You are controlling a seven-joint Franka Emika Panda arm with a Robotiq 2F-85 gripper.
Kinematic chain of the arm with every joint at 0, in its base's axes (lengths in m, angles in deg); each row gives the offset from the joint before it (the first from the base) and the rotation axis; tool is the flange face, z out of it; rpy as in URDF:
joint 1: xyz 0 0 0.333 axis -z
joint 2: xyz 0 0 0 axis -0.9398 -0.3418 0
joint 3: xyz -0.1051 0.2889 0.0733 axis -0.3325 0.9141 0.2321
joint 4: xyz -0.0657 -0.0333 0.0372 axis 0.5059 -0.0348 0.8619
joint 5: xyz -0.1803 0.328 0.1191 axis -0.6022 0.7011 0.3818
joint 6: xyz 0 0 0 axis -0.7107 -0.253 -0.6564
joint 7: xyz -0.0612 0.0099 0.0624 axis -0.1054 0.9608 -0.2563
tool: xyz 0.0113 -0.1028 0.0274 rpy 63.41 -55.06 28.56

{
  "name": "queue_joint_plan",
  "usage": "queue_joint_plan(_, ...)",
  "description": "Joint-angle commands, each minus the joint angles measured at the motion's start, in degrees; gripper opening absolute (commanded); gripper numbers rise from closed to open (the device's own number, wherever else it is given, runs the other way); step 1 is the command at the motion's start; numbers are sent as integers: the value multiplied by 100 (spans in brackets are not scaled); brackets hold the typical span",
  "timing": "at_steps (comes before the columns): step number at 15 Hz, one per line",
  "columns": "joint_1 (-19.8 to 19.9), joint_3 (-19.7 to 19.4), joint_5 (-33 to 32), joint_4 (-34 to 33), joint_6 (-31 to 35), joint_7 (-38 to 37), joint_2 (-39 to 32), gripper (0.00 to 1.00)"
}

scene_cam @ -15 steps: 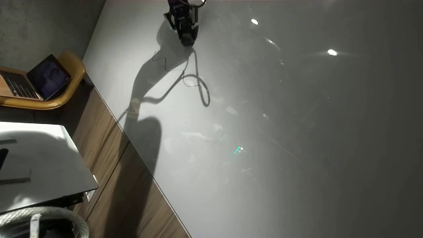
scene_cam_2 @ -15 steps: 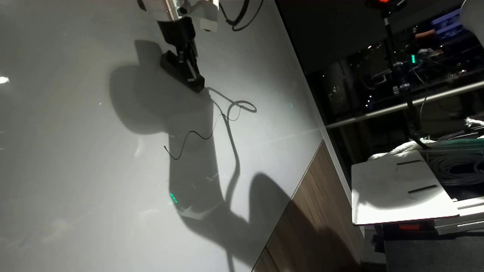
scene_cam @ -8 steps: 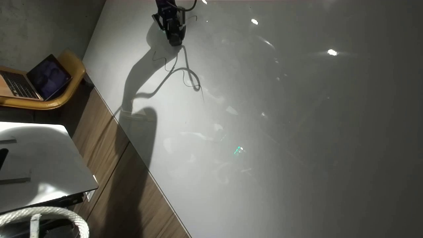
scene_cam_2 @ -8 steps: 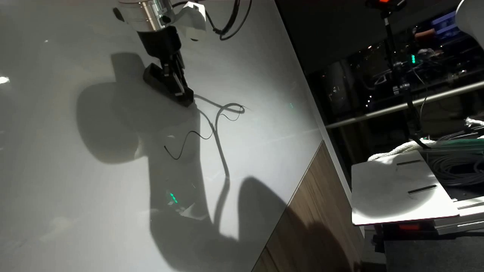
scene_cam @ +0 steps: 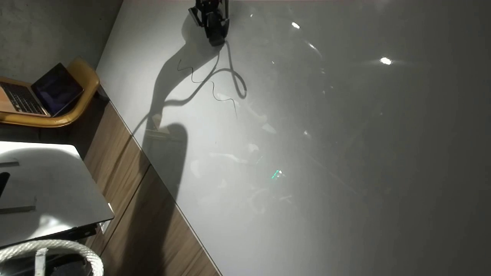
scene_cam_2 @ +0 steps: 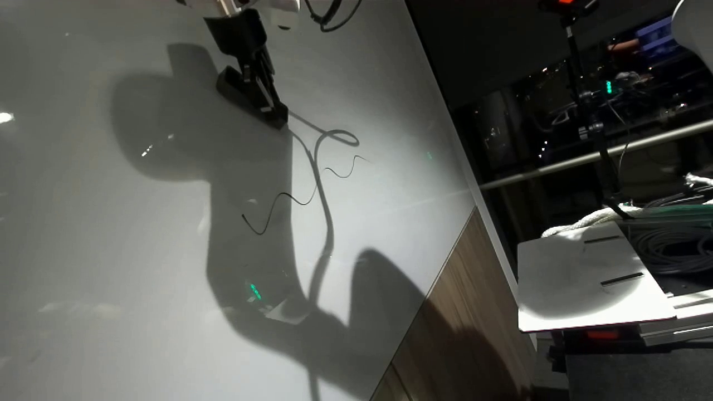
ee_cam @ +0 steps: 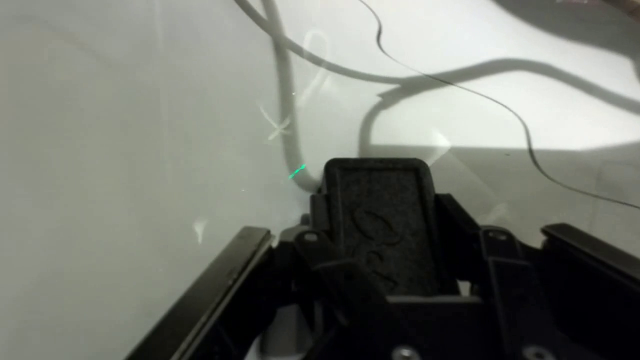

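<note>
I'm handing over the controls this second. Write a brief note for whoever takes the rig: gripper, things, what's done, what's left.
Gripper: clamped on a dark block.
Dark block: held over or against the white surface; I can't tell whether it touches.
Wavy line, thin and dark: on the white surface, apart from the block. In the wrist view it passes beyond the block and off to the right. Whether drawn or a thread, I can't tell.
Done: the block is in the grip.
Left: the block is not yet released, and the wavy line is there, with the block clear of it.
</note>
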Motion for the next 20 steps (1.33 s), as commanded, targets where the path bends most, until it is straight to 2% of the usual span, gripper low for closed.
queue_joint_plan(1, 358, -280, -8, -455, 115, 513, 232, 29)
queue_joint_plan(5, 694, -480, 184, -728, 193, 857, 375, 29)
queue_joint_plan(8, 700, -446, 287, -468, 305, 678, 315, 29)
queue_joint_plan(13, 288, -66, 36, -368, 31, 274, -114, 29)
queue_joint_plan(16, -91, 149, -129, -617, -190, 140, -546, 29)
queue_joint_plan(20, -527, 214, -348, -935, -339, 142, -1024, 29)
